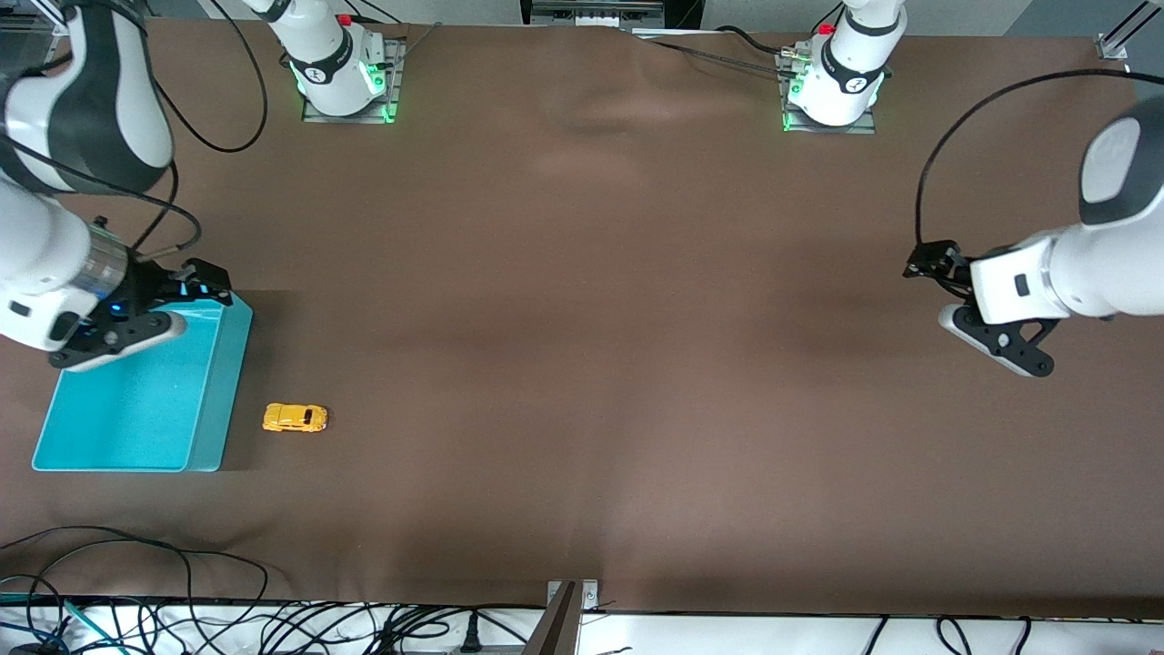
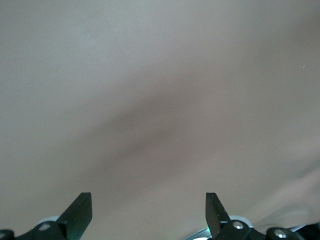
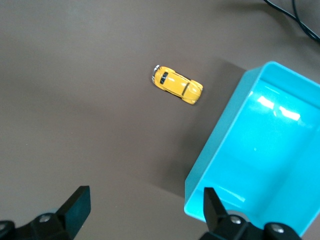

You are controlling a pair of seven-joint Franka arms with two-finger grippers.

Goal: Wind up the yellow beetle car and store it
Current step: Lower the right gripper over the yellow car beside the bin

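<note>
The yellow beetle car (image 1: 296,418) (image 3: 177,85) stands on its wheels on the brown table, just beside the turquoise bin (image 1: 223,382) (image 3: 220,150) on the side toward the left arm's end. My right gripper (image 1: 207,282) (image 3: 144,200) hangs open over the bin's corner that lies farthest from the front camera, with nothing between its fingers. My left gripper (image 1: 928,264) (image 2: 148,200) waits open over bare table at the left arm's end, holding nothing. The bin has nothing in it.
The brown cloth (image 1: 637,364) covers the whole table, with slight wrinkles. Both arm bases (image 1: 341,77) (image 1: 832,86) stand along the table's edge farthest from the front camera. Cables (image 1: 136,619) lie past the edge nearest the camera.
</note>
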